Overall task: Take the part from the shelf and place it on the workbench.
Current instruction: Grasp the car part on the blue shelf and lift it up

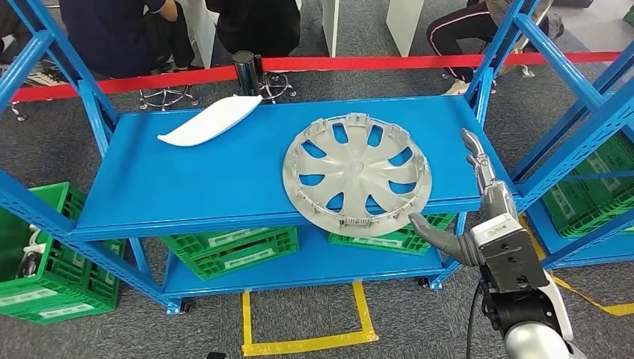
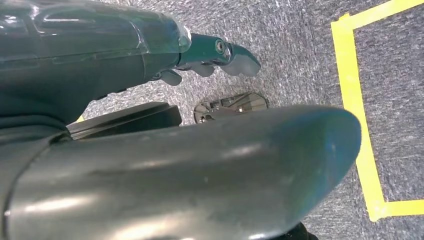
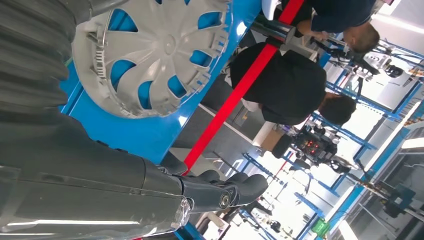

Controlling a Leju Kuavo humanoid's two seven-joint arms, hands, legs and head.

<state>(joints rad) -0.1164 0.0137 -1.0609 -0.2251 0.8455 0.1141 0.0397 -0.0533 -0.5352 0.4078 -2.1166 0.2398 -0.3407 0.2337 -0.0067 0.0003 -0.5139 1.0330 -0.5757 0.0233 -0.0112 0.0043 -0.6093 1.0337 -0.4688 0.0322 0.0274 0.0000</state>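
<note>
Grey carpet floor with yellow tape square. Blue metal racks; green crates on lower level and at left. Red barrier tape behind, black post. Seated people on stools beyond. Bright light further back in right wrist view.

Wheel cover flat on the shelf, right of centre, its near rim overhanging the front edge. Curved panel toward the back left of the same shelf, well apart. Crates on the level below. Right hand just beside the cover's right front rim, fingers spread. Barrier tape behind the shelf, seated people beyond.
</note>
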